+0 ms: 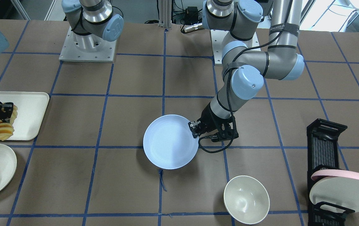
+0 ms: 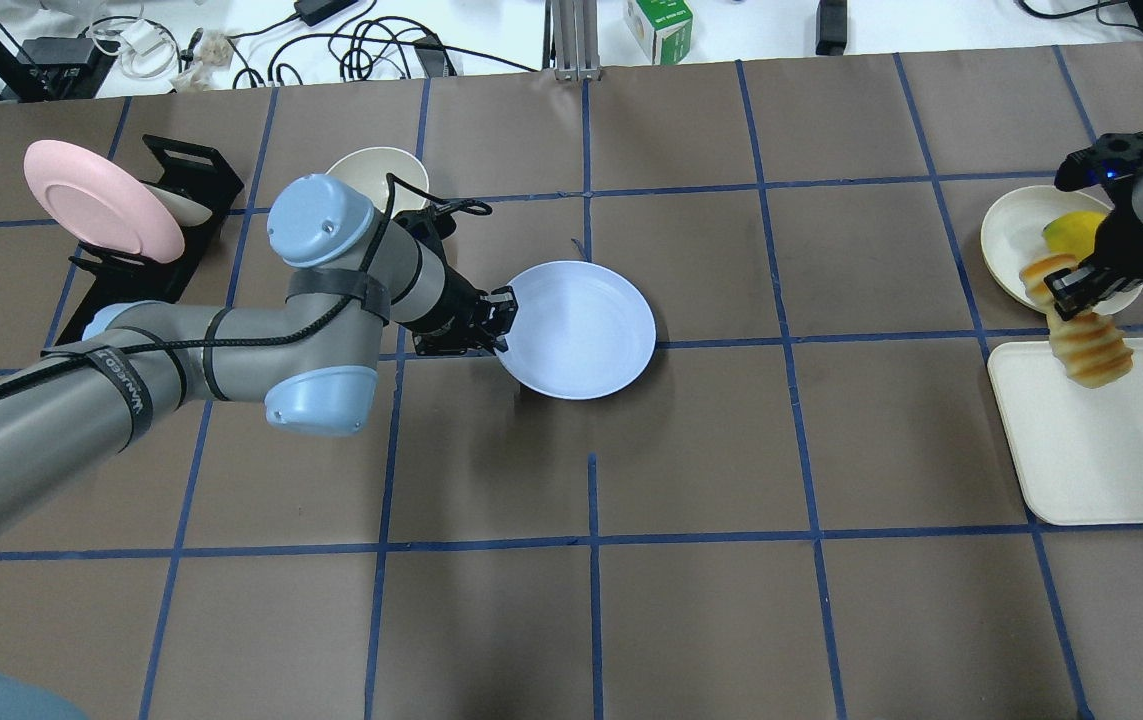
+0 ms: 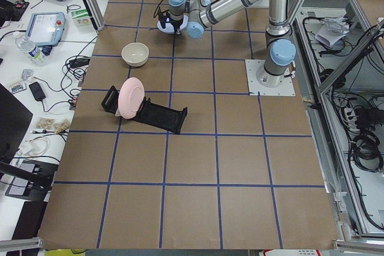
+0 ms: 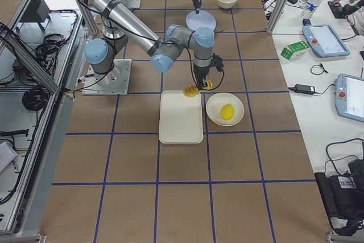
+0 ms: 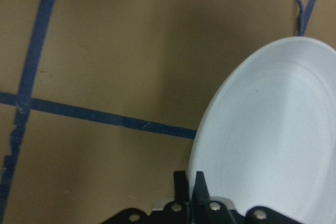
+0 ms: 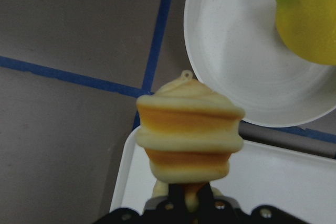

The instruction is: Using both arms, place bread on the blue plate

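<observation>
Two grips set: bread up, plate pinched.
Front view: right gripper clamps the bread at the tray's edge. Overhead: left gripper nips the plate rim mid-table. I'd carry the bread across level, plate set down and let go.

Small, elongated bread, yellow-orange with paler ridges like stacked slices. Pinched around its middle in the right hand, both ends jutting out beyond the fingers. Poised over a corner of the tray at the worktop's right end, apparently lifted clear of it.

Round pale blue plate, plain, with a shallow rim. Near mid-worktop, well apart from the bread. Rim nipped on the robot's left side by the closed left hand.
</observation>
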### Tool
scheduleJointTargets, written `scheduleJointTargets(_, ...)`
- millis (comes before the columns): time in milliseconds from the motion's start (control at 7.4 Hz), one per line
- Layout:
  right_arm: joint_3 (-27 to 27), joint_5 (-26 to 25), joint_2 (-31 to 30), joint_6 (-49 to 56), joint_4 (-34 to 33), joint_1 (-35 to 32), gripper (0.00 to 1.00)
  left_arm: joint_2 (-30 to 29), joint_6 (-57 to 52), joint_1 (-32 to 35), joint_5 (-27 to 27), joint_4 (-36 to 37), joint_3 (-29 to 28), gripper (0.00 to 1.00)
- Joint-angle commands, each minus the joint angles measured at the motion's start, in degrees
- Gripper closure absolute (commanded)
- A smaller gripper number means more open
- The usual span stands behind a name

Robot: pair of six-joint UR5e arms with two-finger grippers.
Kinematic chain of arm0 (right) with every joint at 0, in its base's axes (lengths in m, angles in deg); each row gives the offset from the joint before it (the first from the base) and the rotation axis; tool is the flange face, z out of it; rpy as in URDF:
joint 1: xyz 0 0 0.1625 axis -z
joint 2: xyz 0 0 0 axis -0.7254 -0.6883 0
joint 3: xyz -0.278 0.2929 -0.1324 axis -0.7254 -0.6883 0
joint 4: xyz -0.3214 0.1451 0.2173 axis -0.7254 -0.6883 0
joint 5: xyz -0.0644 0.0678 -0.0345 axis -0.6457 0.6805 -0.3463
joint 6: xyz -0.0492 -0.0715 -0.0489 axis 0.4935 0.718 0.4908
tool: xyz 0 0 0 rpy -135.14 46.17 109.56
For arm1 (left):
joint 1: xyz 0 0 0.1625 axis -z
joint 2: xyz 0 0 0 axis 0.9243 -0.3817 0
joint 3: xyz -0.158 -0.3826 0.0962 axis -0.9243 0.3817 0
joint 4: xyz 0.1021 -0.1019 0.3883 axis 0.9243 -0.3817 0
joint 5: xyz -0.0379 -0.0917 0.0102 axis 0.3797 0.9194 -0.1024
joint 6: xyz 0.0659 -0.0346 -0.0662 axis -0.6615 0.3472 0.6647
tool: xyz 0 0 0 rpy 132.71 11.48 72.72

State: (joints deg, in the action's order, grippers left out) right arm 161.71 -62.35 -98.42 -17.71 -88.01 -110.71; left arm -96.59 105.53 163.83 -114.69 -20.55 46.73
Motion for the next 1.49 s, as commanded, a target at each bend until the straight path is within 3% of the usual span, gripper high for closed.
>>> scheduleJointTargets(0, -0.84, 0.82, -2.43, -11.89, 2.98, -6.78, 1.0, -2.65, -0.25, 0.41, -0.1, 7.45, 1.69, 0.77)
scheduleJointTargets(135, -1.19, 2.83, -2.18, -15.17, 3.43, -10.2, 1.0, -2.74, -0.78, 0.32, -0.28, 7.63, 0.47, 0.5)
scheduleJointTargets(270, -1.54, 2.93, -2.09, -18.69, 3.7, -12.58, 1.0, -1.44, -1.05, 0.41, -0.45, 6.76, -1.63, 0.02)
scheduleJointTargets(541, -2.76, 5.72, -1.21, -26.15, 3.97, -18.81, 1.0, 2.51, -1.31, 0.5, -3.95, -5.31, -6.02, 0.0)
scheduleJointTargets(811, -7.23, 8.47, 2.73, -40.01, 4.84, -27.24, 1.0, 7.86, -2.88, 0.5, -7.72, -34.22, -17.59, 0.0)
scheduleJointTargets(1081, -8.83, 12.48, 5.98, -50.76, 5.03, -34.89, 1.0, 13.49, -16.19, 0.23, -16.31, -57.74, -26.83, 0.0)
scheduleJointTargets(1351, -13.73, 15.67, 11.25, -58.84, 4.76, -38.86, 1.0, 16.4, -21.84, -3.6, -17.42, -62.06, -29.33, 0.0)
